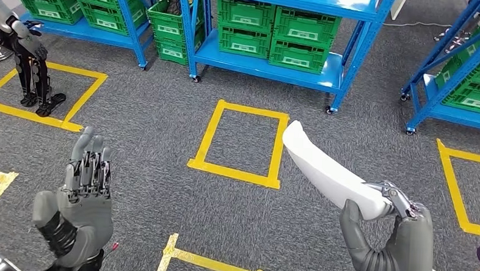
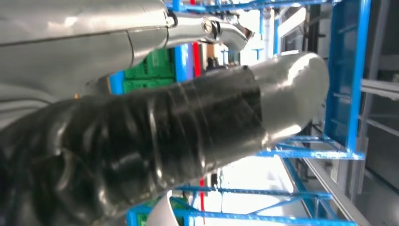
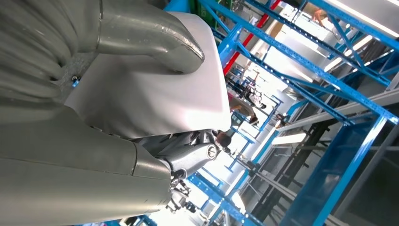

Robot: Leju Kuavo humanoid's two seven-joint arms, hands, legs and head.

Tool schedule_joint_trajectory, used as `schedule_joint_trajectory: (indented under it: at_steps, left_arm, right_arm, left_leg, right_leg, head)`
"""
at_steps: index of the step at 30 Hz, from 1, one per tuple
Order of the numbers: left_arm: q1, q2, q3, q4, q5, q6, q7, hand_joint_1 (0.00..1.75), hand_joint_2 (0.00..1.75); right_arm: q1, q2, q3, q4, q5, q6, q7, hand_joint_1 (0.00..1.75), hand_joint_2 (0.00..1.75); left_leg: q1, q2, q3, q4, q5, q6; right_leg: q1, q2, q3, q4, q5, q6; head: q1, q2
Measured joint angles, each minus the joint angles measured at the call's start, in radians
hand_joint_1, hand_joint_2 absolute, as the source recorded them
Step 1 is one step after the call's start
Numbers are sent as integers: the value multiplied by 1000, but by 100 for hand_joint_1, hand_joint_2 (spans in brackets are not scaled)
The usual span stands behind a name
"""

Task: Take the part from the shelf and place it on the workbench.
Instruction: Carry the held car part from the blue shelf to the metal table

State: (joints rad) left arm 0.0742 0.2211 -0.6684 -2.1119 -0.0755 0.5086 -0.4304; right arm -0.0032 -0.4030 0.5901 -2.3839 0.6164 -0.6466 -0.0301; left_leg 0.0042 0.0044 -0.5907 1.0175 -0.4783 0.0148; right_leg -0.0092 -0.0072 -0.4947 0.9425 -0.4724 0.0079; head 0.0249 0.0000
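1. The part point(image 1: 328, 170), a long white curved piece, is off the shelf and held at its near end by the right robot hand point(image 1: 392, 231), low on the right of the scene. Its free end juts up and away to the left, over the grey carpet point(image 1: 158, 138).
2. In the right wrist view the thick grey thumb point(image 3: 150, 37) lies across the white part point(image 3: 155, 89) with the darker fingers point(image 3: 188, 157) under it, so the right robot hand is clamped on the part. I judge the end grip keeps the long body out in front, easy to set down flat.
3. The left robot hand point(image 1: 82, 193) is raised at the near left, fingers straight and close together, holding nothing. It looks kept clear so as not to knock the part.
4. Just beyond the part's tip a yellow tape rectangle point(image 1: 240, 144) marks the floor.
5. Farther back stands the blue shelf point(image 1: 271, 66) loaded with green crates point(image 1: 273, 30), with a second blue rack point(image 1: 454, 77) at the far right.
6. Another dark robot arm point(image 1: 32, 71) hangs at the far left over a taped square.
7. I can see no workbench, so I judge the carry is under way and the placing not yet done; the surface must be found first.
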Motion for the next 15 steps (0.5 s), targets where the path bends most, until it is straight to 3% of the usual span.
schedule_joint_trajectory:
  at_steps: [3, 5, 7, 9, 11, 12, 14, 15]
  left_arm:
    - [1, 3, -1, -2, 0, -3, -2, 0, 0]
    - [1, 6, -2, -1, 2, -6, -4, 0, 0]
    - [1, 7, -2, -1, 7, -8, -6, 0, 0]
    - [1, 7, -3, -1, 11, -9, -8, 0, 0]
    - [1, 7, -3, -2, 11, -9, -11, 0, 0]
    - [0, 7, -3, -3, 11, -8, -12, 0, 0]
    - [0, 8, -3, -6, 11, -8, -13, 0, 0]
    - [0, 8, -3, -6, 11, -7, -14, 0, 0]
  right_arm:
    - [1, 2, 0, 4, 5, 4, 0, 175, 175]
    - [3, 3, 0, 6, 11, 9, 1, 175, 175]
    - [3, 4, 0, 8, 18, 13, 2, 175, 175]
    - [3, 5, 0, 9, 23, 15, 3, 175, 175]
    - [2, 6, 0, 9, 27, 15, 4, 175, 175]
    - [0, 6, 0, 9, 28, 15, 4, 175, 175]
    - [-1, 7, 0, 9, 29, 16, 5, 175, 175]
    - [-2, 7, 0, 9, 29, 16, 5, 175, 175]
  left_leg:
    - [6, -2, -75, 169, -91, -12]
    - [9, -2, -106, 246, -110, -18]
    - [12, -3, -79, 208, -73, -18]
    - [16, -25, 0, 78, -22, -15]
    - [19, -54, 63, -16, -9, -10]
    - [19, -60, 73, -30, -15, -6]
    - [19, -45, 74, -35, -16, 5]
    - [19, -36, 74, -36, -14, 11]
  right_leg:
    - [-2, 6, -10, 0, 8, -7]
    - [-2, 15, -19, 5, 11, -6]
    - [-4, 28, -26, 10, 13, -3]
    - [-5, 45, -30, 16, 14, 2]
    - [-4, 63, -42, 23, 16, 13]
    - [-5, 73, -47, 26, 18, 20]
    - [-6, 87, -56, 31, 21, 34]
    - [-6, 81, -65, 40, 17, 40]
  head:
    - [-16, 0]
    - [-23, 0]
    - [-28, 0]
    - [-34, 0]
    - [-37, 0]
    - [-38, 0]
    - [-36, 0]
    - [-33, 0]
